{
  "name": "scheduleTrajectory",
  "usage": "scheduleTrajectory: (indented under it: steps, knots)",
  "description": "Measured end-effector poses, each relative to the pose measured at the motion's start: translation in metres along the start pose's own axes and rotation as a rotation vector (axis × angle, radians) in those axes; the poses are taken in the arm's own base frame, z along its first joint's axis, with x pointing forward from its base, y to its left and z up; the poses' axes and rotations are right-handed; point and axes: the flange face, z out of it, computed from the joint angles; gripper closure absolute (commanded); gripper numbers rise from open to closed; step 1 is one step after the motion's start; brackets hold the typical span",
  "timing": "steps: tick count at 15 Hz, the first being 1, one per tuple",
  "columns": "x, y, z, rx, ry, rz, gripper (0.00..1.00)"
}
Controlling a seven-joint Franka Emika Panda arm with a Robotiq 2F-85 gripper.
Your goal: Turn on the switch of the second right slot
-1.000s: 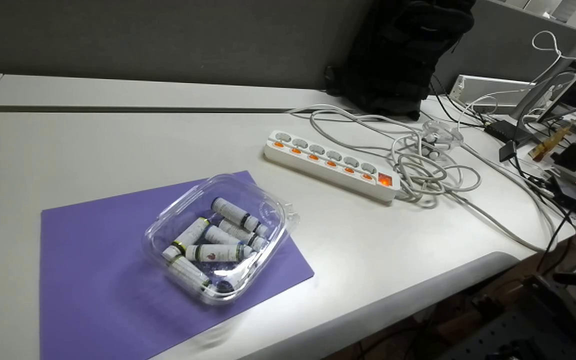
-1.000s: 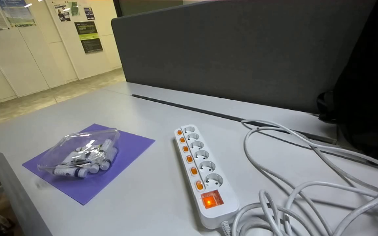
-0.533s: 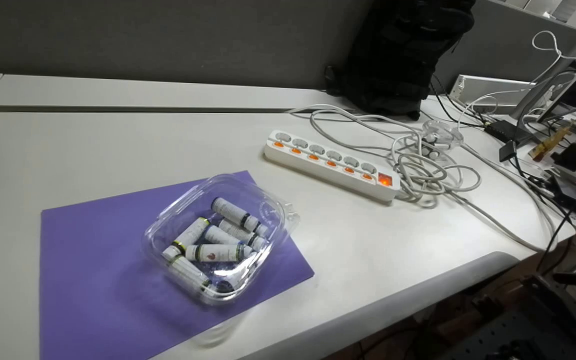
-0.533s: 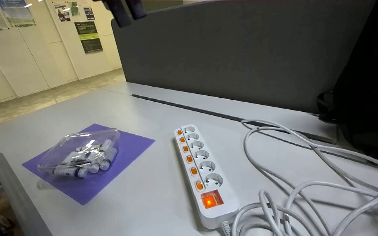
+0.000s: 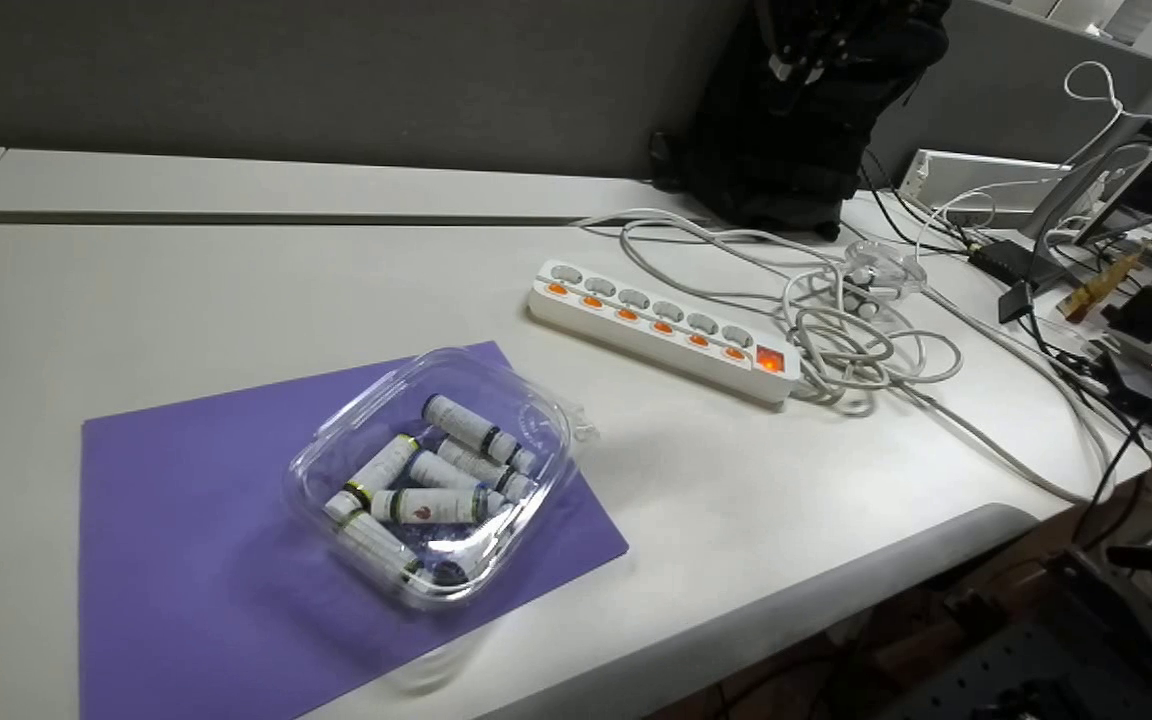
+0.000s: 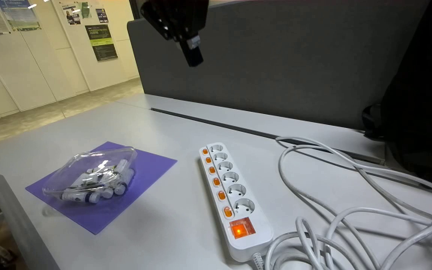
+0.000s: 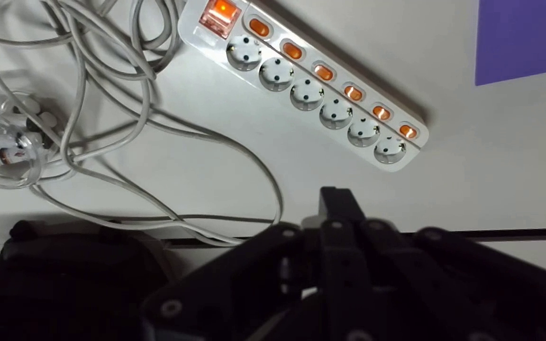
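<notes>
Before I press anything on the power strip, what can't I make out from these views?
Small orange switches, on or off: too small in both exterior views, glints over some in the wrist view.
Bottle labels: print too small in both exterior views.
Gripper, upper part: cut off by the top edge in both exterior views.
Backpack: cut off by the left and bottom edges in the wrist view.

The black gripper (image 7: 341, 203) apparently bears grey screws (image 7: 171, 308).

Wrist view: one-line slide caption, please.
Shut pincer apart from a six-socket power strip with orange rocker switches, main switch lit, pale cable looping alongside.
</notes>
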Motion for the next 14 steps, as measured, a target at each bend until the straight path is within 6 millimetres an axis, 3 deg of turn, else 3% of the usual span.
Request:
scheduleTrajectory:
  steps: [3,10,14]
  knots:
    - [-0.002,0.002,0.028,0.011,-0.033,0.017,0.99]
    - [-0.003,0.0,0.03,0.004,-0.034,0.006,1.0]
    - [-0.007,0.003,0.047,0.003,-0.061,0.014,1.0]
